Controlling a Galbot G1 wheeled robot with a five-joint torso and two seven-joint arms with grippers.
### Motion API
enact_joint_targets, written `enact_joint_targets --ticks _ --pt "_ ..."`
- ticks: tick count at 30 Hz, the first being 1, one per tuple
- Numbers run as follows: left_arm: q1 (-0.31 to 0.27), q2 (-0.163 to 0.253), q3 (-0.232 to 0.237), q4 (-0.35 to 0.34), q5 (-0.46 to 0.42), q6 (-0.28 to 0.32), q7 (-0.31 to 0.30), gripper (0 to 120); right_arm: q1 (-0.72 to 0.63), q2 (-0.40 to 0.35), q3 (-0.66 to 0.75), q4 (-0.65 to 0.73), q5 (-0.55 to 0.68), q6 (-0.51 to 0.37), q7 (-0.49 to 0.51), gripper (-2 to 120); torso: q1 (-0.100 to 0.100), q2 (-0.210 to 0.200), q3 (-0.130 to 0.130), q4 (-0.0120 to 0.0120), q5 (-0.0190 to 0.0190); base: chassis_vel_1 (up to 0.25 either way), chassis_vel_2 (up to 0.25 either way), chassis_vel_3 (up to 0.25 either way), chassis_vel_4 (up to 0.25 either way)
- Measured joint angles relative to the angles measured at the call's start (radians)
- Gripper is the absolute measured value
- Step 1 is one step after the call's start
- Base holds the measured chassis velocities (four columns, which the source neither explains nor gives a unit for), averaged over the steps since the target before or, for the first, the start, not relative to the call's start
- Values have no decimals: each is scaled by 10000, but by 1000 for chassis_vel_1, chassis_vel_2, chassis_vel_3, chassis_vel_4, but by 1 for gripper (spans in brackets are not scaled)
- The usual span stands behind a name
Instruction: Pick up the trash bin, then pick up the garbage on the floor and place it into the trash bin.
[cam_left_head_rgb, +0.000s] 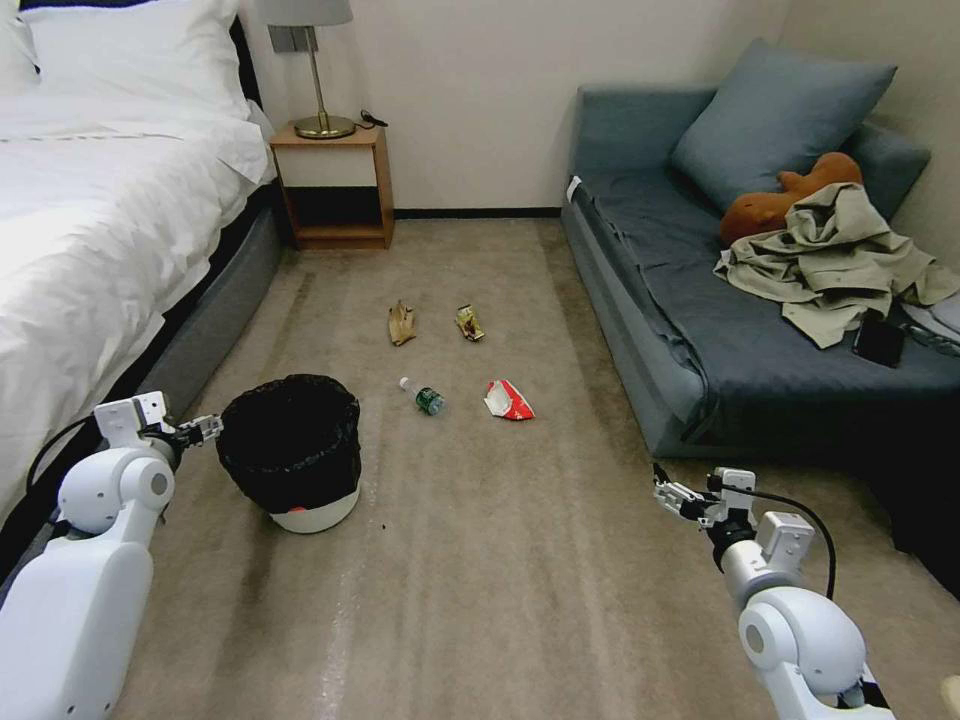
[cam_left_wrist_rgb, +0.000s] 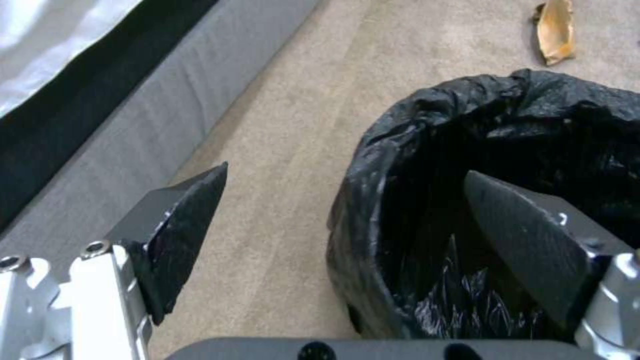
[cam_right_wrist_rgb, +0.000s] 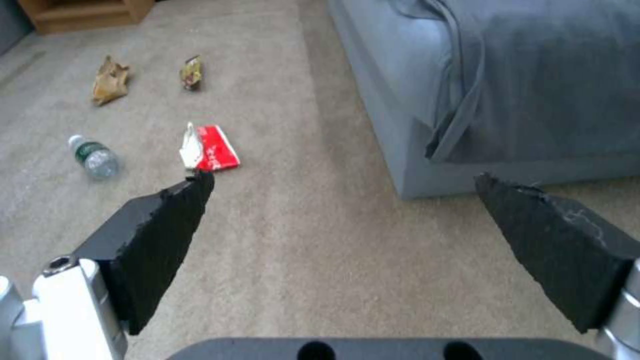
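Black crinkled plastic is lining the small round white trash bin (cam_left_head_rgb: 292, 450), which is standing on the beige carpet (cam_left_head_rgb: 500, 560) beside the bed (cam_left_head_rgb: 90, 230). I am holding my left gripper (cam_left_wrist_rgb: 347, 215) spread wide at its rim, one finger (cam_left_wrist_rgb: 527, 240) over the bag's mouth, the other outside. My right gripper (cam_right_wrist_rgb: 340, 210) is hovering open above bare carpet near the grey sofa (cam_left_head_rgb: 700, 330). Beyond the bin are lying the crumpled brown paper bag (cam_left_head_rgb: 401, 322), gold-yellow wrapper (cam_left_head_rgb: 469, 322), clear green-labelled bottle (cam_left_head_rgb: 424, 396) and red-and-white packet (cam_left_head_rgb: 508, 400).
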Motion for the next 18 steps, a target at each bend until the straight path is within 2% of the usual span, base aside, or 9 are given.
enact_joint_targets --ticks 5,8,18 --pt "-313 -144 316 424 338 -8 85 91 47 -9 0 -177 1 59 -15 100 0 0 0 0 0 0 0 0 0" --pt "-621 -347 531 975 776 -100 192 91 124 23 -85 -434 -71 159 -27 100 0 0 0 -1 -1 0 0 0 0" --pt "-895 -638 749 1880 1323 -327 355 91 295 85 -353 -893 -311 294 -61 100 0 0 0 -1 0 0 0 0 0"
